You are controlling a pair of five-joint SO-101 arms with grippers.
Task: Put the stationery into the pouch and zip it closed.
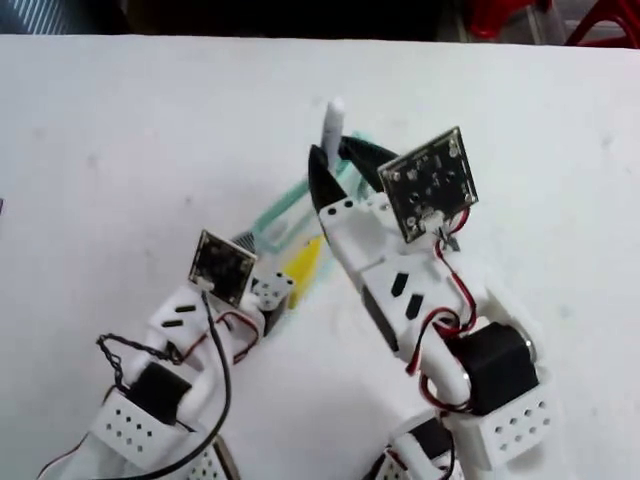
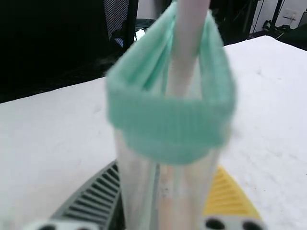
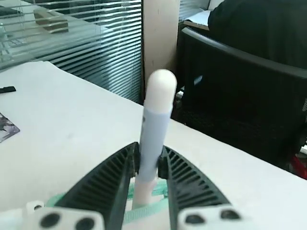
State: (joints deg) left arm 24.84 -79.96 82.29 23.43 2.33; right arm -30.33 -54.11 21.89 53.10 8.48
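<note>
An office: slatted window blinds (image 3: 72,45), a black chair (image 3: 235,86), a white table (image 1: 120,130).

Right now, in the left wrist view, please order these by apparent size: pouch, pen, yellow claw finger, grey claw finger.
1. pouch, clearly the largest.
2. pen, partly seen through the pouch.
3. yellow claw finger and grey claw finger look about alike, so I do not rank them.

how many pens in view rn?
1: a white pen, clamped in the right gripper, lower end in the pouch held by the left gripper. Others may be hidden inside the pouch.
</note>
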